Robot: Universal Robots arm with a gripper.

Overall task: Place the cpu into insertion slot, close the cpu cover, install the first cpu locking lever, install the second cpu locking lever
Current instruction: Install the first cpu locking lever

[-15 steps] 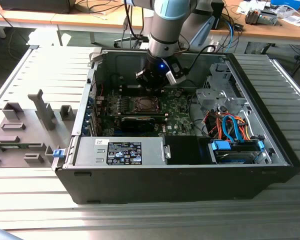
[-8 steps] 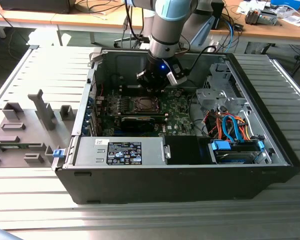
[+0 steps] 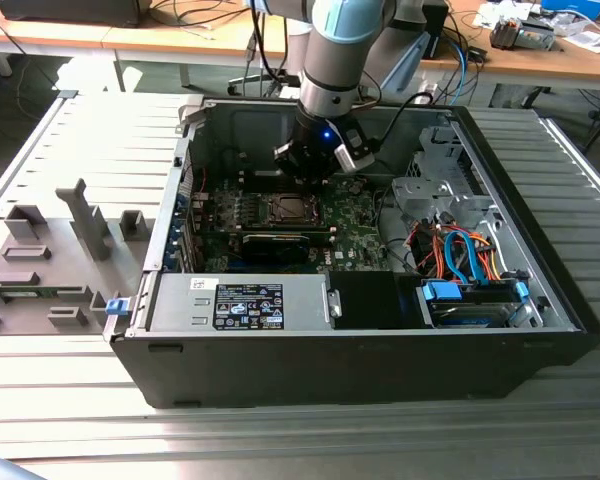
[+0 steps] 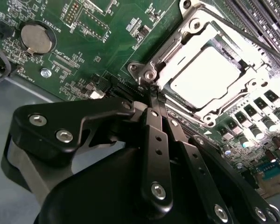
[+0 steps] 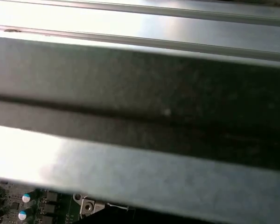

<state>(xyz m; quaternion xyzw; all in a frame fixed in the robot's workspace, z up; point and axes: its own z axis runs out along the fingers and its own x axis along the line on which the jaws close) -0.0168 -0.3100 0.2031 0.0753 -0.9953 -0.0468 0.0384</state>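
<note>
1. The open black metal computer case [image 3: 360,340] lies on its side on the ribbed grey metal surface [image 3: 70,400], with the grey robot arm [image 3: 335,60] reaching down into it from above.
2. Inside, the green circuit board [image 3: 355,215] carries the insertion slot [image 3: 288,208], a small square socket with a silver metal rim, just beside the arm's end on the exterior view's left.
3. In the second wrist view, the black jointed tool [image 4: 151,88] has its two slim fingers [image 4: 154,121] pressed together, with nothing visible between them; their tips sit at the corner of the socket, touching or just short of the screw there.
4. The cpu cover [image 4: 184,44], a thin silver metal frame with a square cut-out, lies flat over the socket.
5. The cpu [image 4: 205,74], a flat square chip with a pale silver top, shows through that cut-out, already seated in the slot.
6. Judgement: placing and covering look done, and the locking-lever step is in hand. It calls for a steady sideways push at the frame's edge without scraping the board.
7. The exterior view gives the whole case and arm pose; the second wrist view alone shows the seated chip and fingertip contact; the first wrist view shows a grey metal case wall [image 5: 140,177] close up, with a sliver of board below.
</note>
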